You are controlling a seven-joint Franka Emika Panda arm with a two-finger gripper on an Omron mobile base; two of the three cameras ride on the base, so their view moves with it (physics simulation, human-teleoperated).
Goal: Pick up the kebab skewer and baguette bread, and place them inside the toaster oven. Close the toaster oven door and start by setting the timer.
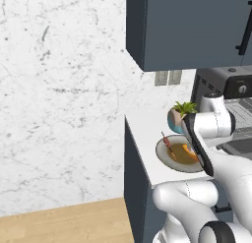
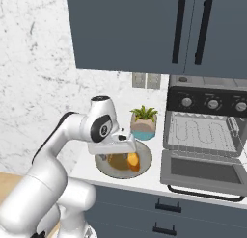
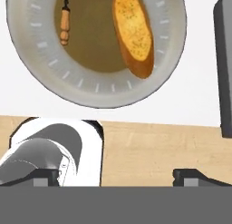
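1. While the kebab skewer (image 1: 169,145) and the baguette bread (image 3: 133,31) are both lying on the plate (image 3: 41,78), neither pick is looking done
2. Over that plate the gripper (image 3: 115,177) is hovering with its jaws spread wide, holding nothing
3. On the counter (image 2: 154,177) to the right, the toaster oven (image 2: 205,136) is sitting with its door dropped open and its rack bare
4. Loading both foods, shutting the door and setting the timer are all remaining
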